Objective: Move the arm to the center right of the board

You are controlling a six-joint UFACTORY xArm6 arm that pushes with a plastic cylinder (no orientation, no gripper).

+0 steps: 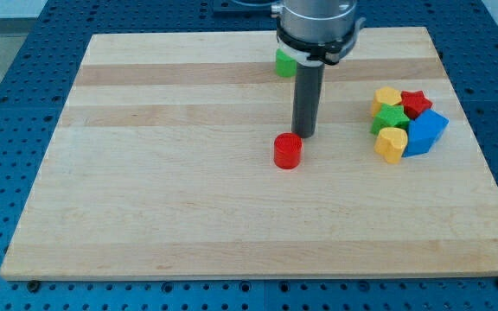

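Observation:
My tip (305, 135) rests on the wooden board (162, 199) near its middle, just above and right of a red cylinder (288, 151), close to it. A green block (284, 62) sits at the view's top, partly hidden behind the arm. A cluster lies at the centre right: a yellow block (386, 98), a red star (416, 104), a green block (390, 118), a yellow heart (392, 143) and a blue block (425, 131). The tip is well left of this cluster.
The board lies on a blue perforated table (24, 78). The arm's grey body (316, 26) hangs over the board's top edge.

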